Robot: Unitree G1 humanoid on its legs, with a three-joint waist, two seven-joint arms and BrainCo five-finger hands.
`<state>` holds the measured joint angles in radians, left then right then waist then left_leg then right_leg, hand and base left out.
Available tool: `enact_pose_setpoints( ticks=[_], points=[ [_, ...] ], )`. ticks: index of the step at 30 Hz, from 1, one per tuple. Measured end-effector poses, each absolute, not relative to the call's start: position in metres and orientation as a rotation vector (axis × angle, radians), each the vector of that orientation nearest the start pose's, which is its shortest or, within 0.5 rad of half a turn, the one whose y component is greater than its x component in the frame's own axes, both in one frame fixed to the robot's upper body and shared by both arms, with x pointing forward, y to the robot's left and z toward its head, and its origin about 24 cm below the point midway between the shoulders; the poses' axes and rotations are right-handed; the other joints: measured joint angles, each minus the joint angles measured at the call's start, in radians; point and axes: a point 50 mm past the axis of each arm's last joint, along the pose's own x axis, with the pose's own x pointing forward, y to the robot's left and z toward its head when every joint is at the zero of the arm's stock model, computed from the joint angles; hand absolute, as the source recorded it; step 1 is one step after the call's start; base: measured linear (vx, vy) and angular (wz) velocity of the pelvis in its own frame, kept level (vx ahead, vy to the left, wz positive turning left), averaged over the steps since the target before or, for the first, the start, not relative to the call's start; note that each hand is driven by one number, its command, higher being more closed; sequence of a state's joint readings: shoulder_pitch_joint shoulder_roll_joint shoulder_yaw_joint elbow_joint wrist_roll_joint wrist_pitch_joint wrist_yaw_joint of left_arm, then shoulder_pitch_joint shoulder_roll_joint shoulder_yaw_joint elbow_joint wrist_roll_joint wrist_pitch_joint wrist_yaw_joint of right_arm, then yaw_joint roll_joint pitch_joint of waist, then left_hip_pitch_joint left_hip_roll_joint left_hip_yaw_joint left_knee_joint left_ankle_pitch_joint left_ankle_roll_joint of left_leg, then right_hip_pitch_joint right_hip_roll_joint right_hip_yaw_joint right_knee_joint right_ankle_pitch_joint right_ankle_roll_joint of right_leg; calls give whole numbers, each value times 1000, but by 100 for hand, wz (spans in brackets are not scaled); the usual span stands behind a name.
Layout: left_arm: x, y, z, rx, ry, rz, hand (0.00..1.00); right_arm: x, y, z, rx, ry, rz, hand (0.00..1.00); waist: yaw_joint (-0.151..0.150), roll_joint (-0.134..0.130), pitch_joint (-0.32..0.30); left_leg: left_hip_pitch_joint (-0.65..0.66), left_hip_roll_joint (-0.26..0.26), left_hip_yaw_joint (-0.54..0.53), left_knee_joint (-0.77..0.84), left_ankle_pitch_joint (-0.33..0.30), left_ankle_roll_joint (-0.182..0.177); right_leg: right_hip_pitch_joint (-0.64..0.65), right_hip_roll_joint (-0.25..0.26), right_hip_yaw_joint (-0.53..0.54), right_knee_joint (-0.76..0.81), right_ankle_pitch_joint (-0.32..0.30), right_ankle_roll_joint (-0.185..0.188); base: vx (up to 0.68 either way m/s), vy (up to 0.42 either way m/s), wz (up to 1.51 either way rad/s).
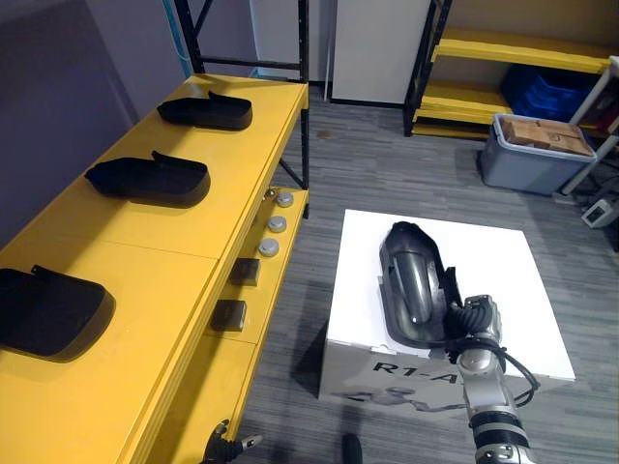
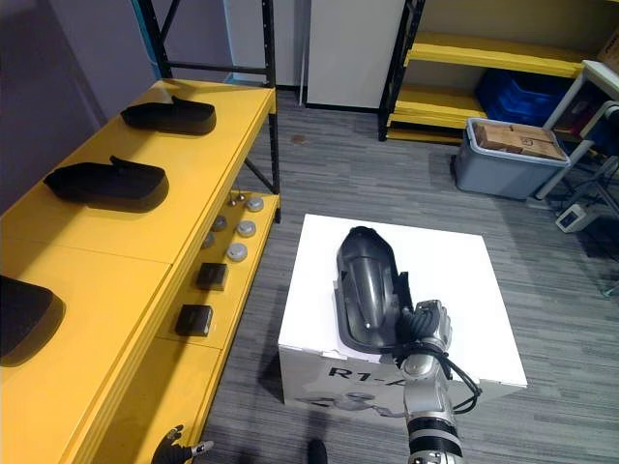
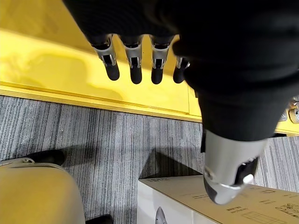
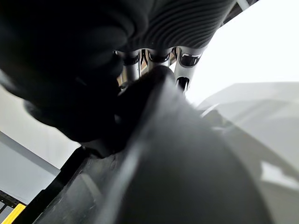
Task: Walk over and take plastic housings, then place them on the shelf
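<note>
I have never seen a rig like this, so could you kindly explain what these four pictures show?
This is a two-legged humanoid robot. Two pictures come from its head cameras, looking down; the other two from cameras on its wrists. Its right robot hand grips the rim of a black plastic housing lying on a white box. Three more housings already lie on the yellow shelf to its left. The left robot hand hangs open beside that shelf, holding nothing.

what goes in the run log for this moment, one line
right robot hand: shut on housing on white box | left robot hand: open, low beside yellow shelf | shelf: three more housings
</note>
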<state>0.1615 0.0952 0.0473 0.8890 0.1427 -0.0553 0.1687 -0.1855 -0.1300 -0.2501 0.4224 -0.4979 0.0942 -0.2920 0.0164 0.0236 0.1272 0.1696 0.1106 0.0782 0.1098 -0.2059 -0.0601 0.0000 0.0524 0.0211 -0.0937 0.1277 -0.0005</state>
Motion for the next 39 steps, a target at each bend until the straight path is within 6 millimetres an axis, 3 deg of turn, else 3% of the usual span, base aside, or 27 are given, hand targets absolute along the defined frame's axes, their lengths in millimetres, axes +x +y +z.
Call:
enact_pose_setpoints(
  ticks=[9, 17, 19, 26, 29, 35, 39],
  points=[
    [103, 203, -147, 265, 964, 200, 0, 263, -228, 17, -520, 185, -477, 100, 1, 0, -1, 20, -5, 1, 0, 0, 0, 19, -1, 4, 0, 0, 0, -5, 15, 0],
    [127, 195, -130, 247, 829, 221, 0, 254, -228, 34, -486, 93, -534, 100, 1, 0, 0, 16, -11, -3, -3, 5, 2, 15, -4, 1, 0, 4, -6, -22, 38, 1],
    [150, 191, -109, 232, 685, 241, 0, 253, -227, 52, -462, -5, -555, 100, 0, 0, 0, 8, -25, -5, -19, 34, 5, 2, -16, 1, 0, 6, -6, -11, 18, 0],
    [189, 184, -51, 157, 371, 312, 0, 249, -214, 91, -418, -215, -563, 100, -1, 0, -2, 17, -28, -3, -24, 44, 10, 4, -8, 24, 0, 20, -9, -8, 24, -9],
    [206, 170, -16, 96, 191, 296, 0, 247, -204, 104, -378, -287, -559, 100, -2, -1, -3, 17, -29, 0, -26, 43, 11, 2, -6, 31, 0, 33, -7, -34, 45, -7],
    [228, 147, 39, -23, -69, 227, 0, 244, -183, 123, -352, -397, -483, 100, -1, -3, -3, 12, -30, 0, -27, 33, 27, -8, -4, 40, 0, 38, 1, -80, 45, -4],
    [235, 127, 57, -87, -147, 134, 0, 243, -164, 131, -320, -465, -414, 100, -2, -10, -10, 0, -35, 6, -18, 31, 28, -19, -8, 47, 0, 45, 0, -83, 46, -7]
  ],
)
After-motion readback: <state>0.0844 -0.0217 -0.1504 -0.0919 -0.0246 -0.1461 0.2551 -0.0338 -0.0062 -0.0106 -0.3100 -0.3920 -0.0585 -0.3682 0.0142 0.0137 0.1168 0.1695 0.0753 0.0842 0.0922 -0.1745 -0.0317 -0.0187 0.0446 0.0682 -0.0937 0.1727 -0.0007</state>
